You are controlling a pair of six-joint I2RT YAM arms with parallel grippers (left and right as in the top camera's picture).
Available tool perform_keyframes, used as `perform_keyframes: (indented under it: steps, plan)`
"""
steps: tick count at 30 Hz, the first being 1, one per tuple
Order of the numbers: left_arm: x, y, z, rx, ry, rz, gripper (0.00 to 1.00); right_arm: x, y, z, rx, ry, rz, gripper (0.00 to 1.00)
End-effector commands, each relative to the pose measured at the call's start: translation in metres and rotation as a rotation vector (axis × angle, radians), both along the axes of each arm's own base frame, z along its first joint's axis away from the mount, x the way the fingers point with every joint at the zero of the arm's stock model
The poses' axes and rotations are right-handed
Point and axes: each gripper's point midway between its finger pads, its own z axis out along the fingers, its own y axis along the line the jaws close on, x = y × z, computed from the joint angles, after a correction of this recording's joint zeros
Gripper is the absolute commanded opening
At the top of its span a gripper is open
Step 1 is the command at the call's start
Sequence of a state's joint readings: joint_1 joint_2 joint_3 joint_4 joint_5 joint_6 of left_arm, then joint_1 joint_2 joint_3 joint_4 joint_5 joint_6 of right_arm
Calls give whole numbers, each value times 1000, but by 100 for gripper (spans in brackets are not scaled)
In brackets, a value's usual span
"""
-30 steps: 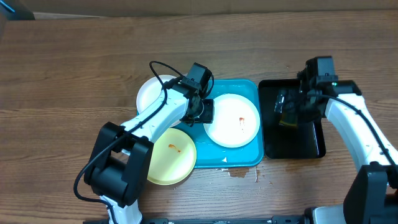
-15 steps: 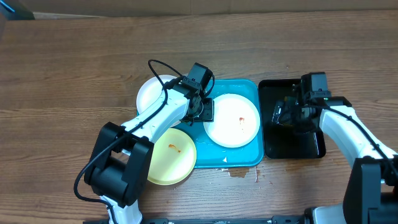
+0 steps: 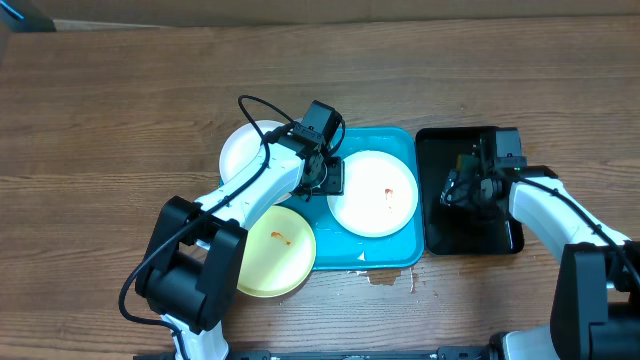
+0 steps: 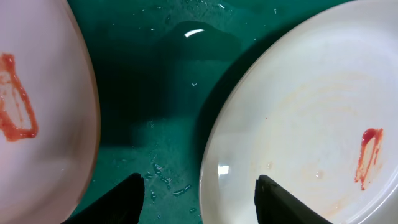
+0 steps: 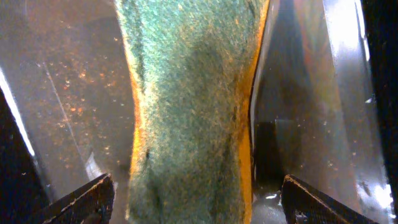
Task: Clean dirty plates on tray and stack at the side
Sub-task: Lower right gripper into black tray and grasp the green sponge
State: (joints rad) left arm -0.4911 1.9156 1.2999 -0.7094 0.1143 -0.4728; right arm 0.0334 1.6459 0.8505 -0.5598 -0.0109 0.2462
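The left gripper hangs low over the turquoise tray with its jaws apart and nothing clamped. In the left wrist view the rim of a white plate lies just between the two fingertips. A second plate edge with a red smear shows at the far left of that view. Bare, wet tray floor with small droplets lies between the two plates.

The right gripper is spread wide over the black tray. It straddles a sponge, green scouring face up with orange edges. A gap shows on each side, so the fingers do not pinch it.

The turquoise tray holds one plate, the white one, marked with a small red streak right of its middle. The black tray holds the one sponge.

There are three plates in all. A second white plate sits at the turquoise tray's upper left, partly under the left arm. A yellow-green plate with an orange smear sits at the tray's lower left corner. Whether either one rests on the rim I cannot tell. There are two trays, side by side on the wood-grain table, and a small puddle lies just below the turquoise one.
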Motion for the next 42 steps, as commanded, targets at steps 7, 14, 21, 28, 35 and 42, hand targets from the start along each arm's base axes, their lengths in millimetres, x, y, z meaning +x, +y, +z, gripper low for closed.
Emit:
perform_keyframes:
  steps: [7, 14, 21, 28, 35, 42]
  plan:
    - [-7, 4, -11, 28, 18, 8, 58, -8, -2, -8, -7, 18, -16, 64]
    - [-4, 7, -18, 38, -11, 14, 59, -9, -2, -8, -7, 25, -16, 27]
    - [-5, 6, -21, 30, -10, 16, 44, -8, -2, -6, -8, 24, -12, 78]
    - [-5, 6, -21, 29, -8, 23, 68, 15, -2, 14, -14, -32, 13, 100]
    - [-5, 7, -21, 29, -7, 23, 74, 40, -1, 25, -12, -139, 12, 100]
    - [-5, 6, -21, 28, -7, 30, 75, 27, -8, 9, -52, -99, 0, 100]
